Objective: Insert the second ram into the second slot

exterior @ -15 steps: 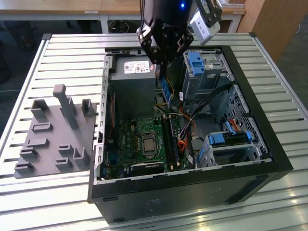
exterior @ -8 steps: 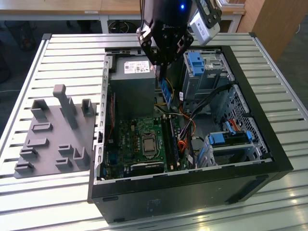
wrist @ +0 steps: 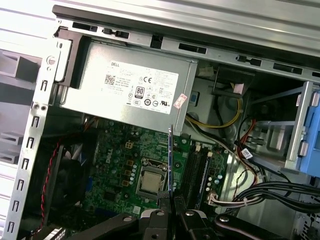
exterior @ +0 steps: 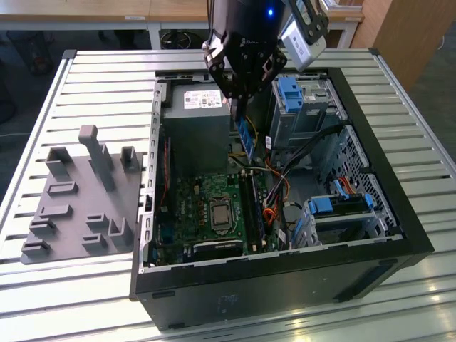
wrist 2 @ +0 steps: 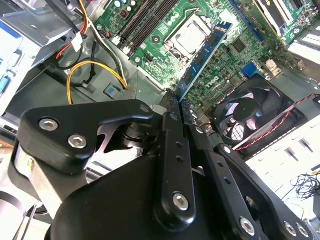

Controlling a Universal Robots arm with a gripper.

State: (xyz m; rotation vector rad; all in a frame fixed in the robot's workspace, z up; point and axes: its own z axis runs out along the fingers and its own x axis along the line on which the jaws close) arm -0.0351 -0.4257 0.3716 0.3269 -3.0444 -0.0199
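A slatted metal table (exterior: 78,78) spans the scene. Behind it stand wooden desks (exterior: 85,8) over dark floor (exterior: 436,100), with a wooden panel (exterior: 420,39) at the exterior view's right.

Black gripper (wrist 2: 177,105) on a black arm (exterior: 242,21).
Flat matte-black linkage bars (wrist 2: 172,165) are pinned with silver screws (wrist 2: 181,201), with a rounded black plate (wrist 2: 85,130) to one side; in the exterior view a small blue light (exterior: 270,11) glows on the arm and a pale grey box (exterior: 303,35) is mounted beside it.
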